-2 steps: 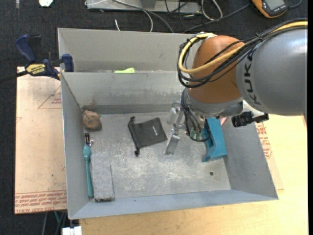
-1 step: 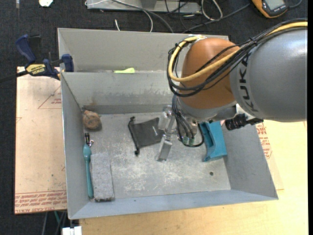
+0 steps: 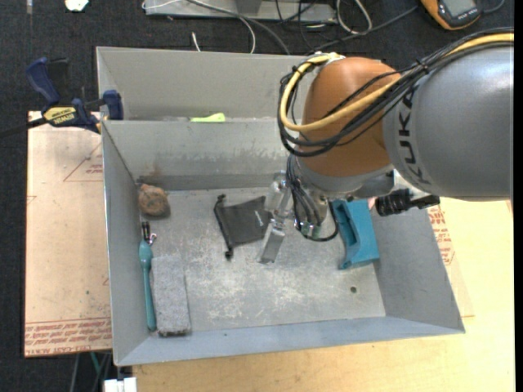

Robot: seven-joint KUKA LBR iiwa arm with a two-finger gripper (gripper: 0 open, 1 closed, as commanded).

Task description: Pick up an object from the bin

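Risk: glancing grab

Gripper [image 3: 274, 239] sits at the right edge of the dark flat piece [image 3: 241, 221]; I cannot tell its opening or whether it grips anything. Closing off-centre could, I reckon, skid that piece or bump the blue block [image 3: 357, 235] to its right.

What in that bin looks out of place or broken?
Nothing looks spilled or broken. The one oddity is a small yellow-green scrap lying up on the back ledge of the bin, apart from the brown lump, teal brush and other things on the floor.
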